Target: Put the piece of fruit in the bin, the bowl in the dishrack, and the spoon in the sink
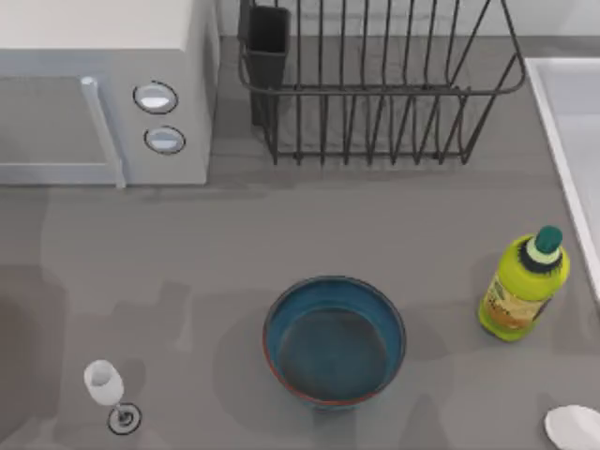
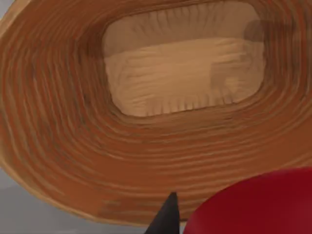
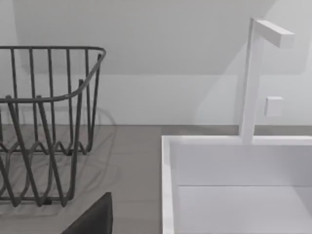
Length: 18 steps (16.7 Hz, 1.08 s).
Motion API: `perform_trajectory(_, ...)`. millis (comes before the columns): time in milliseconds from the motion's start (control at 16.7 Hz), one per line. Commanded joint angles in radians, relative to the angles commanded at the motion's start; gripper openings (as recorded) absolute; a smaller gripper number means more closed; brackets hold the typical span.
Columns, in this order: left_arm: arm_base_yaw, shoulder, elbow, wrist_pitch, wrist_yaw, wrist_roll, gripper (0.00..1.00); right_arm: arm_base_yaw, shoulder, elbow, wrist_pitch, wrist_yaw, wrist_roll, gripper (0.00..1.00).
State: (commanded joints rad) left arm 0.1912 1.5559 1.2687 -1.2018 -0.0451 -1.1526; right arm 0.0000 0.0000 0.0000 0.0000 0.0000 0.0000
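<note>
The red piece of fruit (image 2: 253, 204) fills the near corner of the left wrist view, held in my left gripper (image 2: 219, 219), whose one dark fingertip (image 2: 167, 217) presses against its side. Both hang just above the open mouth of the woven brown bin (image 2: 73, 146). The blue bowl (image 1: 334, 340) stands upright on the table's front middle. The black wire dishrack (image 1: 375, 94) stands at the back. A white oval at the front right edge looks like the spoon (image 1: 574, 427). The white sink (image 3: 234, 195) lies at the far right, with a dark part of my right gripper (image 3: 92, 217) near its rim.
A white microwave (image 1: 103, 94) stands at the back left. A green bottle (image 1: 523, 286) stands just left of the sink's edge. A small wine glass (image 1: 105, 386) stands at the front left. A white faucet (image 3: 251, 78) rises behind the sink.
</note>
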Motion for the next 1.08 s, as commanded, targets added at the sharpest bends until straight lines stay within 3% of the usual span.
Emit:
perform_trajectory(180, 0.061, -0.050, 0.006, -0.011, -0.002, -0.060, 0.00, 0.000, 0.000, 0.000, 0.000, 0.000, 0.000, 1.00)
perform_trajectory(600, 0.058, -0.042, -0.011, 0.007, 0.000, -0.057, 0.00, 0.000, 0.000, 0.000, 0.000, 0.000, 0.000, 1.00)
perform_trajectory(1080, 0.075, 0.012, -0.205, 0.265, 0.000, -0.048, 0.00, 0.000, 0.000, 0.000, 0.000, 0.000, 0.000, 1.00)
